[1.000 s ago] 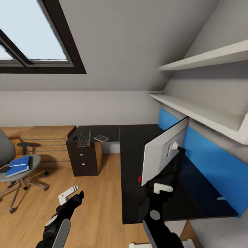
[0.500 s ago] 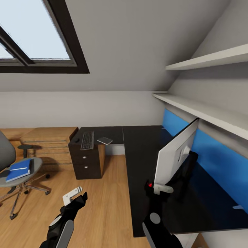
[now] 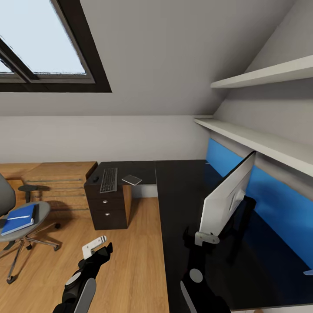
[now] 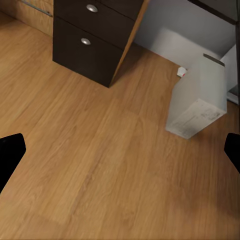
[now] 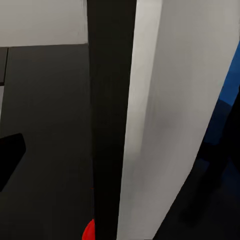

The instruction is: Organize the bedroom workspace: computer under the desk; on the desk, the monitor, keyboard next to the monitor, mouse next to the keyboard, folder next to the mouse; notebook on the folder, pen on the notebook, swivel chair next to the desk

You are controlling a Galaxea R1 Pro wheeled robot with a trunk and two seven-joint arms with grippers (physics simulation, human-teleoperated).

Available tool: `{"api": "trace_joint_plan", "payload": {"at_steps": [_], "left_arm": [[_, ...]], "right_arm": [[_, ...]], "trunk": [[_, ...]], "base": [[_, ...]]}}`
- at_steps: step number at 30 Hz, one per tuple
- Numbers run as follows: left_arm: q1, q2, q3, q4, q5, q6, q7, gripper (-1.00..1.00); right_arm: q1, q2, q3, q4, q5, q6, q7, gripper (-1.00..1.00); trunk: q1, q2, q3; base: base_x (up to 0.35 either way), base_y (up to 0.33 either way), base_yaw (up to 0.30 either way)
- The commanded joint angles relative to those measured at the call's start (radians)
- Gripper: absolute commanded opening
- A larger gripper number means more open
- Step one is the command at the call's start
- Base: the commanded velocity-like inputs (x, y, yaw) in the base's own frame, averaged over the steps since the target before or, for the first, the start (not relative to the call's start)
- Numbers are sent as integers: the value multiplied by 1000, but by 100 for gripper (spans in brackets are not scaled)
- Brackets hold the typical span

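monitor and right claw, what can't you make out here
- Monitor, head view: its black screen faces away; grey back shows.
- Right claw, head view: the monitor's lower corner covers its grip, so open or shut is unclear.
- Chair: cut off by the picture's edge.

Dark-framed skylight (image 3: 48,48) above, two white wall shelves (image 3: 261,143) at right, low light-wood cabinet (image 3: 61,174) on wooden floor (image 3: 130,243).
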Motion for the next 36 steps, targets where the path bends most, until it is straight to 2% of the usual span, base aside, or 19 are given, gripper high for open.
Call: {"api": "trace_joint_plan", "payload": {"at_steps": [1, 5, 13, 25, 36], "left_arm": [[-1, 0, -1, -1, 9, 3, 8, 100], [-1, 0, -2, -1, 10, 3, 8, 100], [-1, 0, -2, 0, 10, 4, 8, 100], [-1, -1, -2, 0, 10, 4, 8, 100], [-1, -1, -2, 0, 10, 3, 8, 100]], "right_arm": [[-1, 0, 1, 1, 5, 0, -6, 100], [-1, 0, -1, 1, 5, 1, -6, 100], [-1, 0, -21, 1, 4, 23, -50, 100], [-2, 0, -78, 0, 3, 33, -64, 100], [-2, 0, -87, 0, 3, 34, -105, 100]], "trunk": [[1, -2, -1], [1, -2, -1], [1, -2, -1], [1, -2, -1], [1, -2, -1]], "base": [[135, 0, 0], [54, 0, 0], [6, 0, 0], [0, 0, 0], [-2, 0, 0]]}}
